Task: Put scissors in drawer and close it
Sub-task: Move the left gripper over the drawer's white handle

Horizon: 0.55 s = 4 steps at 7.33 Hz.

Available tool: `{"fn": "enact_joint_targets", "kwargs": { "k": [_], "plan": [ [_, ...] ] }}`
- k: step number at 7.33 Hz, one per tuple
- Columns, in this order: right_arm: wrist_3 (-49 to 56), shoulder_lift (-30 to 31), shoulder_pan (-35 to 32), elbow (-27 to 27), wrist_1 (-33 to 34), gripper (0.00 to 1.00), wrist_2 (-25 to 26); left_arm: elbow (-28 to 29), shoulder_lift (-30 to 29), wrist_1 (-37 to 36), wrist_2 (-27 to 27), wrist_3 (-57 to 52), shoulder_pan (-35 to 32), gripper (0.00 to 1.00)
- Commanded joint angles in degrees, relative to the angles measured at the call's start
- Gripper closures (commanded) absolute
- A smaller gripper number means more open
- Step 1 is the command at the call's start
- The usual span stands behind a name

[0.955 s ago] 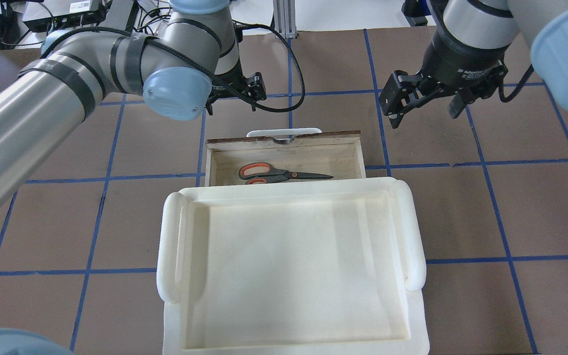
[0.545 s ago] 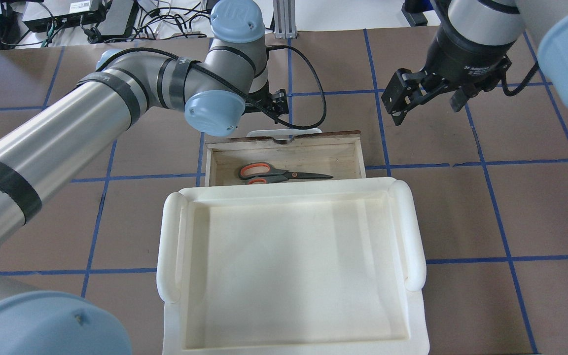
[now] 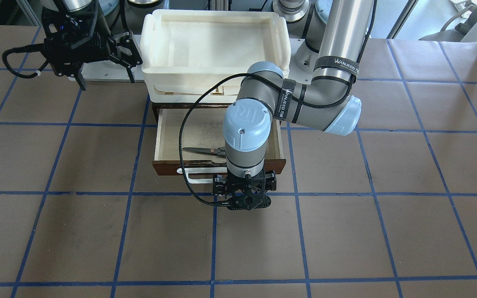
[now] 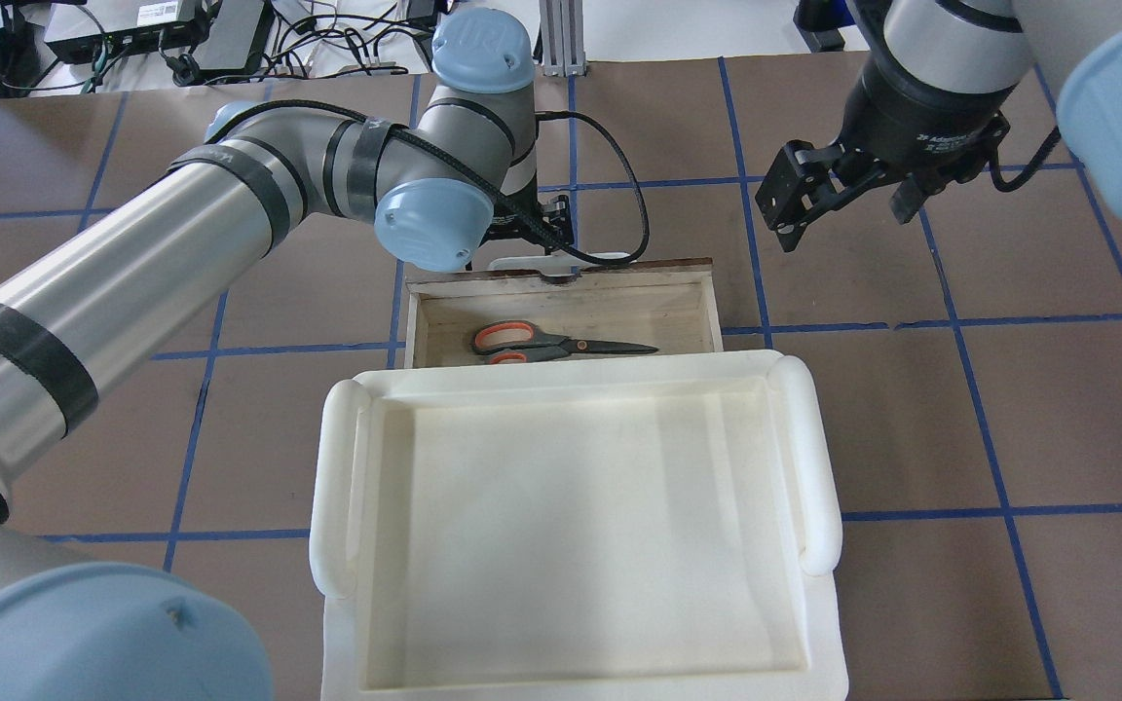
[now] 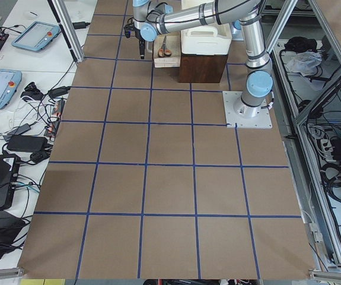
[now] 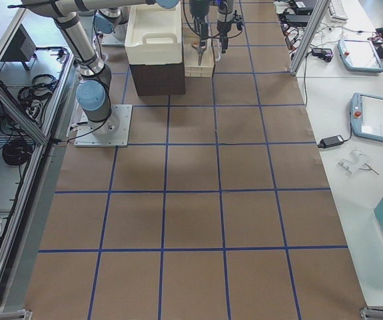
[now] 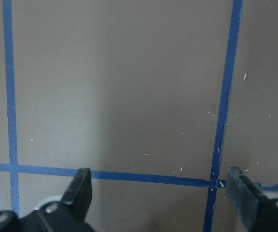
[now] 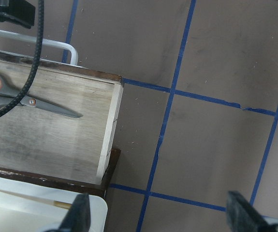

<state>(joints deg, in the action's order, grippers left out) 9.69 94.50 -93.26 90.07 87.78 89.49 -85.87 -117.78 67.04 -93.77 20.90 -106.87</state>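
overhead exterior: scissors [image 4: 561, 344] lie in the open drawer [image 4: 663, 310]; left gripper [image 3: 243, 196], jaws wide, hovers beyond its handle [image 3: 193, 170] and may push off-centre, jamming it.

One camera looks down from behind the robot, and another faces it from across the desk [image 3: 346, 231]. Both centre on the drawer [image 4: 678, 316]. Two far end views look along the desk toward the drawer. The right wrist camera sits close over the drawer's corner, and the left one sees desk just beside the drawer's front.

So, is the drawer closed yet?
No, the drawer is pulled out, with the scissors lying exposed on its plywood floor.
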Motion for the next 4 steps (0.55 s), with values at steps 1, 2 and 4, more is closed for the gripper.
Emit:
{"fn": "enact_joint_targets", "kwargs": {
  "k": [1,2,4],
  "plan": [
    [0.1,-0.2,0.1,0.0,-0.3,0.0,0.2,1.3,1.4,5.0,0.3,-0.1,0.0,0.0],
    [0.1,0.0,0.1,0.0,-0.3,0.0,0.2,1.8,1.3,5.6,0.4,-0.1,0.0,0.0],
    [0.2,-0.1,0.1,0.0,-0.2,0.0,0.2,1.9,2.0,7.1,1.9,-0.1,0.0,0.0]
  ]
}}
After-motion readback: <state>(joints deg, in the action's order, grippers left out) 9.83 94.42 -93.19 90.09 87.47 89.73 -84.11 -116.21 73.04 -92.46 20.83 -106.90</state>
